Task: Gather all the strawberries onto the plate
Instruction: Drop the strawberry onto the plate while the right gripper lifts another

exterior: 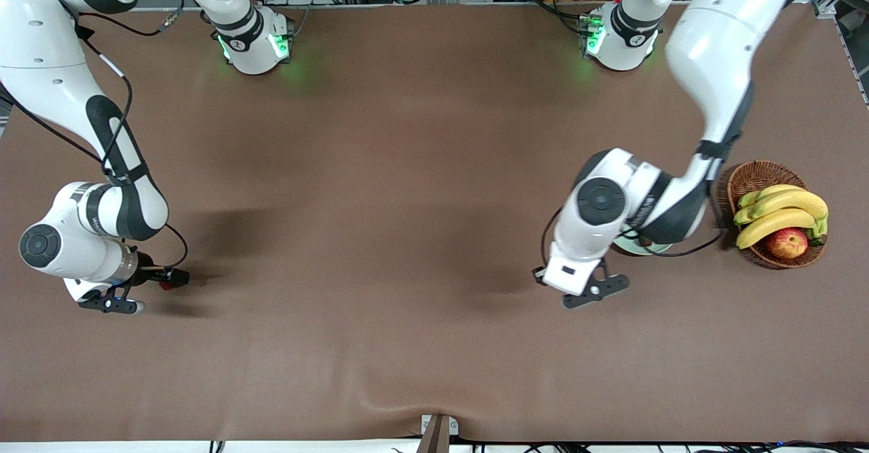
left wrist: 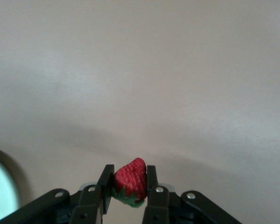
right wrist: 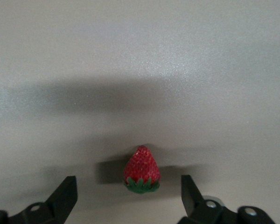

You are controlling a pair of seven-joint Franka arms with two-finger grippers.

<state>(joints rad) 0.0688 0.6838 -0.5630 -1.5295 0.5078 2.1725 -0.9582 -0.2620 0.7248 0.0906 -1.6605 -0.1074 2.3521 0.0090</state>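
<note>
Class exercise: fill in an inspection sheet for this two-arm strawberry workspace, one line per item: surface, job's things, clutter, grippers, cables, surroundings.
Surface: brown table cover, with a wrinkle at its front edge.
Job's things: one strawberry clamped in the left gripper; another strawberry lies on the table between the right gripper's fingers; plate mostly hidden under the left arm, beside the basket.
Clutter: wicker basket holding bananas and an apple, at the left arm's end.
Grippers: left shut on its berry beside the plate; right gripper open, low over its berry.
Cables: black leads along the right arm.
Surroundings: equipment racks past the bases.
</note>
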